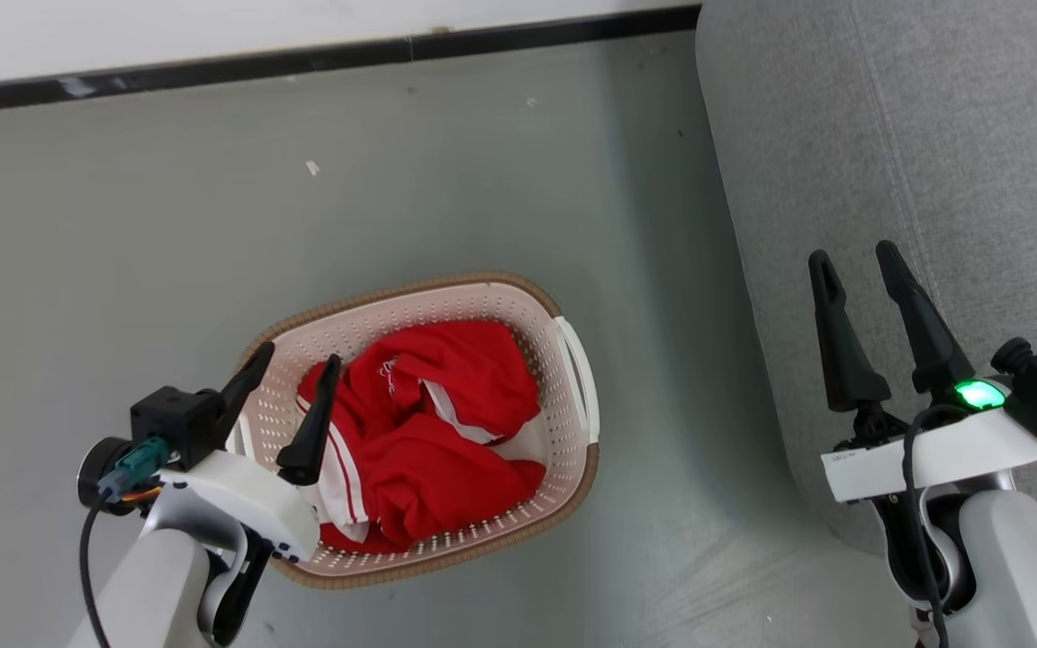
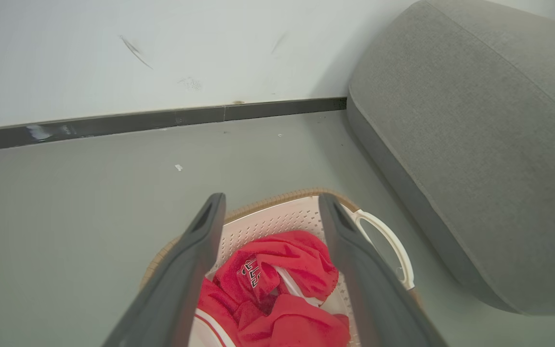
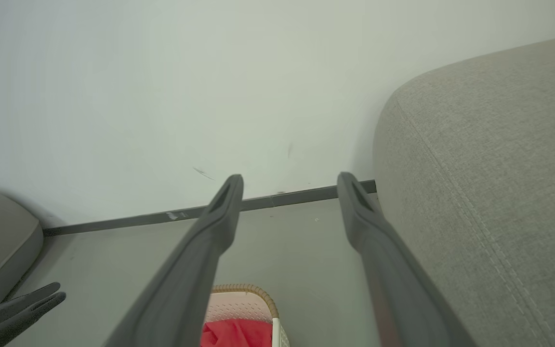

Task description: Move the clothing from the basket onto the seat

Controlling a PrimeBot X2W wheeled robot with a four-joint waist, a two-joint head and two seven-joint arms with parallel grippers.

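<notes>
Clothing (image 1: 433,423) heaped in basket (image 1: 446,286) at lower centre, overhung by left tool (image 1: 298,354), fingers apart; a shallow pinch is judged liable to slip, or the basket to be dragged; right tool (image 1: 853,252), likewise apart, held near seat (image 1: 888,135), frame right.

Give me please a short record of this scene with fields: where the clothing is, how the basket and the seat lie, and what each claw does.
clothing: red with white stripes, crumpled, all inside the basket
basket: cream with a brown rim, standing on the floor, to the left of the seat
seat: grey cushion, no clothing on the part that shows
left claw: open and empty, over the basket's left side
right claw: open and empty, by the seat's edge
progress: no clothing moved yet
</notes>
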